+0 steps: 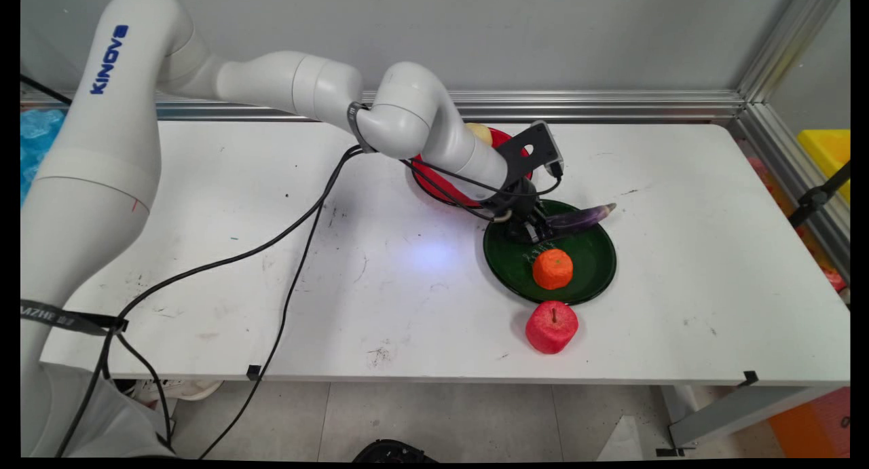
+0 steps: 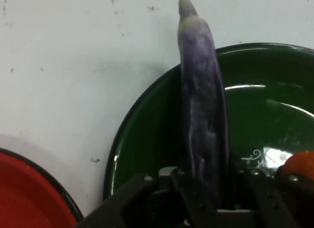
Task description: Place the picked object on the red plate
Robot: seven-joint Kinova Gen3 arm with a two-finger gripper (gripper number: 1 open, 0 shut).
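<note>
Purple long eggplant (image 2: 203, 115) pinched in black end effector (image 1: 536, 230), low over dark green round plate (image 1: 597, 279), tip past rim. Risk: grip near 1 end, could pivot, roll onto white surface (image 1: 271, 286). Orange fruit (image 1: 552, 269) close.

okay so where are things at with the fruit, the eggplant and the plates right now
On the dark green round plate: the orange foam tangerine. In hand: the black two-finger gripper grips the long purple eggplant, whose tip overhangs the rim. Off both plates: the red foam apple. The red round plate holds a pale fruit.
</note>
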